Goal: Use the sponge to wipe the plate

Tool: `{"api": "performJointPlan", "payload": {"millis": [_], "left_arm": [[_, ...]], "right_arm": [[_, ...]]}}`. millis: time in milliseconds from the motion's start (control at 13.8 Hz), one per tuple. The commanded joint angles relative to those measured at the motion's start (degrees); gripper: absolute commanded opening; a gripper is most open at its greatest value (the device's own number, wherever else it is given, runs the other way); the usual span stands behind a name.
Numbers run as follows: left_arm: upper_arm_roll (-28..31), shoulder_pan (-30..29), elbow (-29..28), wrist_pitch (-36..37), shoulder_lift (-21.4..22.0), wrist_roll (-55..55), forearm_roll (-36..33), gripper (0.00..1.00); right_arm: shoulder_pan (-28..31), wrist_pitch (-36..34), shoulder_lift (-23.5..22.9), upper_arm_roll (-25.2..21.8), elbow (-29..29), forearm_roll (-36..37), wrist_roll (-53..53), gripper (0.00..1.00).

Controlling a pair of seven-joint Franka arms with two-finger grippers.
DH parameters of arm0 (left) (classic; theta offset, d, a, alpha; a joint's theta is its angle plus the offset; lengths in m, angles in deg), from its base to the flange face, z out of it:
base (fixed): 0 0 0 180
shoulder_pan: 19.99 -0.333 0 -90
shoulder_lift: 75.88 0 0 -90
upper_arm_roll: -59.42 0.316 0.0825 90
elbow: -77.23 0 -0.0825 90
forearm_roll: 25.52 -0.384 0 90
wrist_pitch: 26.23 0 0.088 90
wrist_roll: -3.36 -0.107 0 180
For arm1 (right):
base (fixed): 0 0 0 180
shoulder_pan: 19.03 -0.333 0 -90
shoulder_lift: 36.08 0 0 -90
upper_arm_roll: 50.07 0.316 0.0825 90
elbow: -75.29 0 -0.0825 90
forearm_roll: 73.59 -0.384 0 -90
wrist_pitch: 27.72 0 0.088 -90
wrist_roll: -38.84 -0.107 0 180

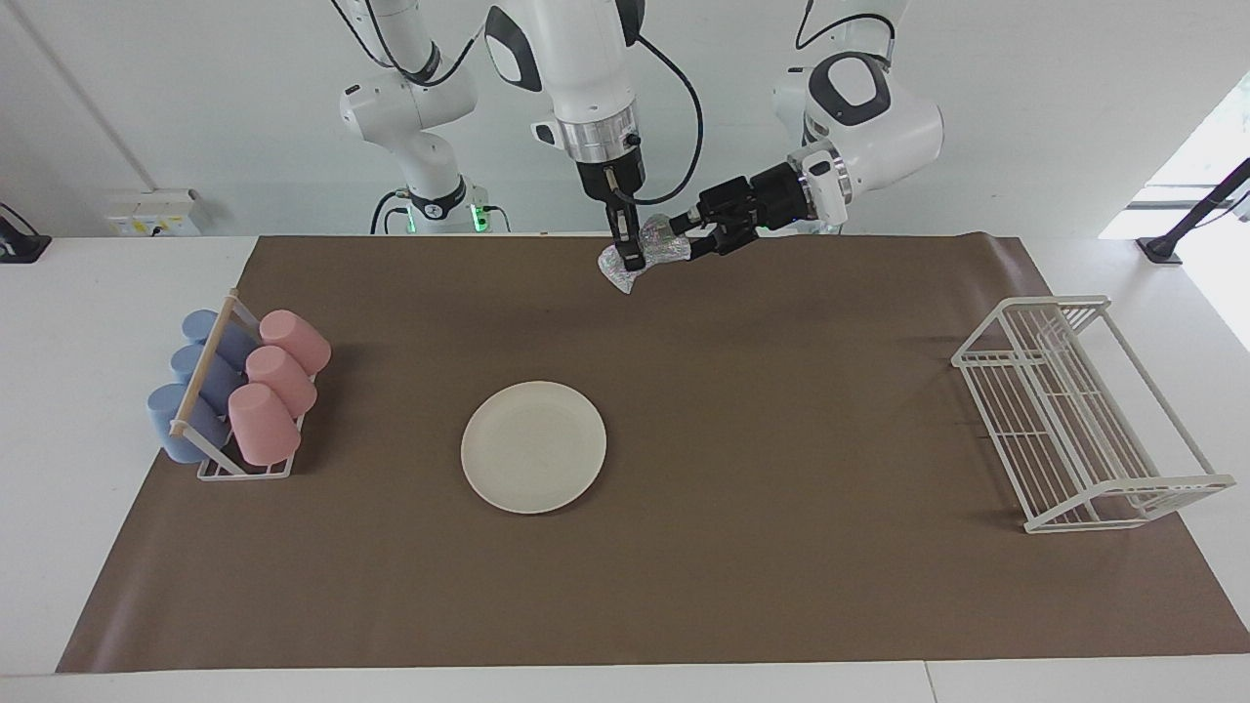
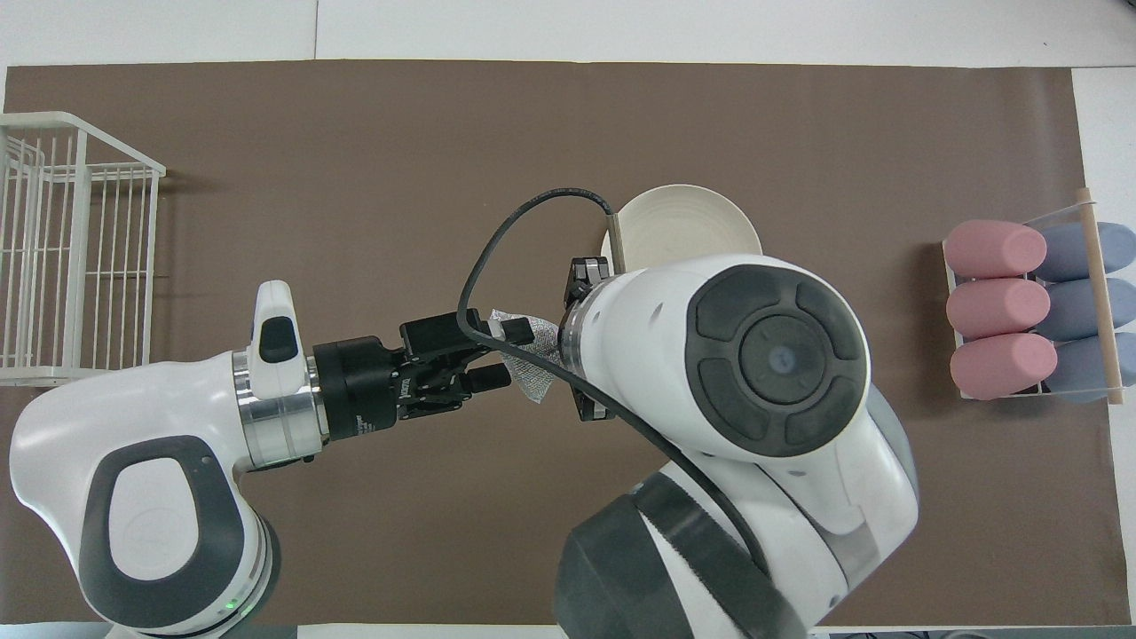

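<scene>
White desk (image 1: 107, 293) with a brown mat (image 1: 781, 586) over most of it, white strip left bare on all sides. Plain white wall (image 1: 195, 98) at 12 o'clock in the facing view. Wall socket box (image 1: 151, 212) at roughly 10 o'clock, low on the wall. Bright daylight from a window (image 1: 1206, 166) at 2 o'clock. Black clamp mounts at both desk ends: (image 1: 20, 239) and (image 1: 1196, 215).

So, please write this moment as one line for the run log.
right gripper: shut on sponge, raised | left gripper: open, at sponge | plate: on mat, unwiped
</scene>
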Motion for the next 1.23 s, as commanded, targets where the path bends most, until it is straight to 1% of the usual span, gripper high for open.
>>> {"api": "performJointPlan", "payload": {"millis": [0, 72, 217, 289, 506, 723, 795, 867, 1012, 1157], "left_arm": [[0.6, 1.7, -0.4, -2.1, 0.6, 0.4, 1.0, 0.97], [0.6, 2.0, -0.4, -2.0, 0.6, 0.6, 1.0, 0.87], [0.6, 1.7, -0.4, -1.4, 0.6, 1.6, 1.0, 0.19], [0.6, 1.5, -0.2, -1.0, 0.6, 3.0, 1.0, 0.0], [0.7, 1.6, 0.9, -1.1, 0.4, 8.1, 1.0, 0.0], [0.7, 1.4, 1.0, -0.9, 0.4, 9.5, 1.0, 0.0], [0.8, 1.3, 1.0, -0.9, 0.4, 9.7, 0.9, 0.0], [0.8, 1.2, 1.0, -0.8, 0.4, 9.9, 0.9, 0.0], [0.8, 1.2, 0.9, -0.8, 0.5, 10.2, 0.9, 0.0], [1.1, 1.1, 0.9, -0.8, 0.5, 10.6, 0.8, 0.0]], "right_arm": [[-0.1, -0.4, 0.6, 0.1, -0.5, 1.0, -0.6, 0.0], [-0.1, -0.4, 0.7, 0.1, -0.5, 1.0, -0.6, 0.0], [-0.1, -0.4, 0.6, 0.1, -0.5, 1.0, -0.6, 0.0], [-0.1, -0.4, 0.7, 0.1, -0.5, 1.0, -0.6, 0.0], [0.0, -0.4, 0.6, 0.1, -0.5, 1.0, -0.5, 0.0], [0.0, -0.4, 0.8, 0.1, -0.4, 1.0, -0.5, 0.0], [0.1, -0.5, 1.3, 0.1, -0.5, 1.0, -0.4, 0.71], [0.2, -0.2, 1.5, 0.1, -0.7, 1.0, 0.0, 1.0], [0.6, -0.6, 1.7, 0.1, -0.8, 0.9, 1.7, 1.0], [1.5, -0.9, 2.6, 0.0, -1.3, 0.9, 8.0, 1.0]]}}
